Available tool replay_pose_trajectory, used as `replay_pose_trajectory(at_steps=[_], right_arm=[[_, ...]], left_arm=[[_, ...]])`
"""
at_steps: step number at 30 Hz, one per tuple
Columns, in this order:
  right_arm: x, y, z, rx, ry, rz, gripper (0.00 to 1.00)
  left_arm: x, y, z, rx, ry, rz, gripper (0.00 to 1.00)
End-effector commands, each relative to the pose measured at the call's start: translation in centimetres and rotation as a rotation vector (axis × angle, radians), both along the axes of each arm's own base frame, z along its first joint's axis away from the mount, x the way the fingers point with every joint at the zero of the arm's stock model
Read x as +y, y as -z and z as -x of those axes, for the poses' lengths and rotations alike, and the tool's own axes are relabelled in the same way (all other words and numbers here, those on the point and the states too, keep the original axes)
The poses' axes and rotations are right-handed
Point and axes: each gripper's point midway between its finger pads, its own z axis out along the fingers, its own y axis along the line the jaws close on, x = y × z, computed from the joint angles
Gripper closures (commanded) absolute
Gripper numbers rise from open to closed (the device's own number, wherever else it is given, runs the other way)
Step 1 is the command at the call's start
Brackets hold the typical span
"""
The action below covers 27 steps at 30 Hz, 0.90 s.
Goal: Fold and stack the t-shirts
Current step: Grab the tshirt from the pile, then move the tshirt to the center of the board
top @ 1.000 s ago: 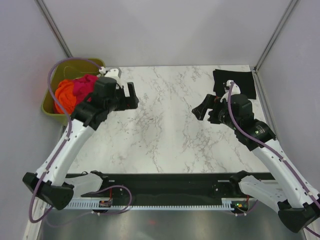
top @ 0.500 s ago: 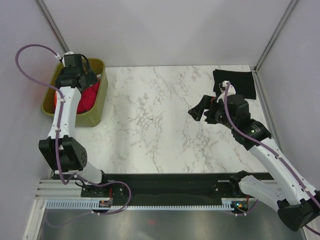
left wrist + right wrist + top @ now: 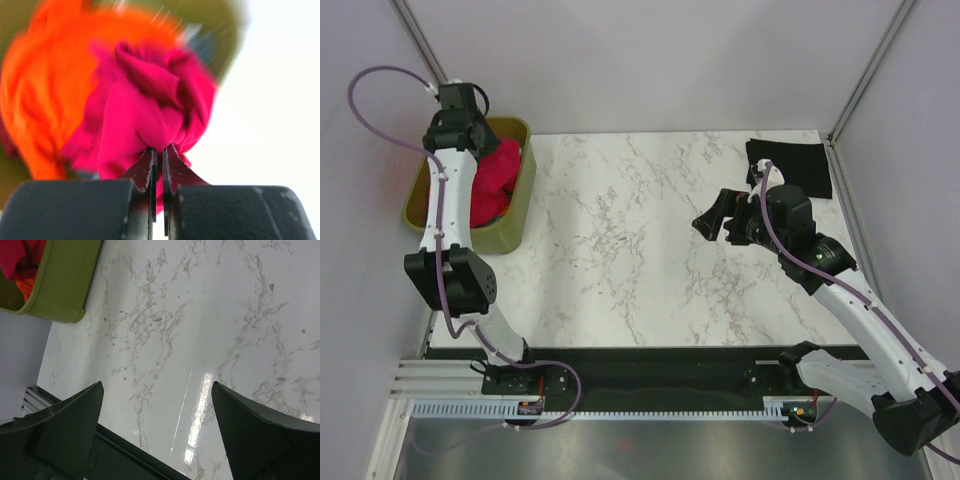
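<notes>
The crimson red t-shirt (image 3: 150, 100) lies bunched in the olive-green tub (image 3: 520, 200) at the table's far left. My left gripper (image 3: 159, 150) is held high above the tub and is shut on a fold of the red cloth. The red t-shirt (image 3: 498, 172) also shows in the top view beside the left arm. The black t-shirt (image 3: 790, 166) lies flat at the far right corner of the marble table (image 3: 640, 260). My right gripper (image 3: 714, 222) hovers over the table's right half, just in front of the black t-shirt. It is open, with only bare marble between its fingers (image 3: 70, 415).
An orange cloth (image 3: 40, 100) lies in the tub beside the red t-shirt. The tub's rim (image 3: 60, 300) shows in the right wrist view's upper left. Grey walls close in the table at the back and sides. The arm bases and a black rail (image 3: 650, 375) run along the near edge.
My left arm has swung from over the table to the tub, and its gripper has closed on the red t-shirt. The right gripper has drifted slightly left, still open.
</notes>
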Motion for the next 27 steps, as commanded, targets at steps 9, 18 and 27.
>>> replay_pose_trajectory(at_steps=[9, 18, 27], right_arm=[[0.7, -2.6, -0.4, -0.061, -0.018, -0.048, 0.02], [-1.8, -1.1, 0.6, -0.011, 0.099, -0.011, 0.02], [-5.4, 6.4, 2.8, 0.158, 0.244, 0.117, 0.02]], left_arm=[[-19.6, -32.3, 6.9, -0.871, 0.726, 0.380, 0.98], [-30.6, -11.6, 12.9, -0.412, 0.919, 0.558, 0.77], [-30.9, 8.3, 20.9, 0.067, 0.885, 0.444, 0.18]])
